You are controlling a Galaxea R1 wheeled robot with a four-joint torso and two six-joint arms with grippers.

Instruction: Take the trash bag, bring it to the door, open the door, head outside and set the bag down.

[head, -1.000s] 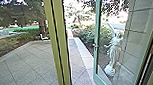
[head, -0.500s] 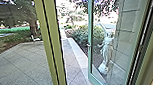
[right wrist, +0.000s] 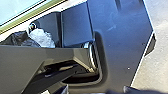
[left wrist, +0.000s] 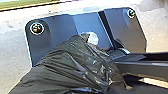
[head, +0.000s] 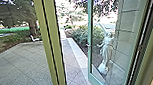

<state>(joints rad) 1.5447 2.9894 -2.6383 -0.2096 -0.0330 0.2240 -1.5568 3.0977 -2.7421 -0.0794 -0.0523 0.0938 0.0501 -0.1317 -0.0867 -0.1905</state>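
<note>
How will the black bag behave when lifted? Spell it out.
The black bag will likely sag rather than hold its shape, judging by its loose folds. Its glossy plastic looks apt to slip, and that thin, creased skin could tear if snagged.

Bunched black trash bag point(left wrist: 72, 65), shiny and creased, over pale sunlit ground point(left wrist: 12, 42)

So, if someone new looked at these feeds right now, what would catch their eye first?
Probably the pale statue, seen through the glass of the open door on the head view's right. Next, the yellow-green post slanting down left of the doorway gap, and the shiny, creased black trash bag in the left wrist view.
</note>
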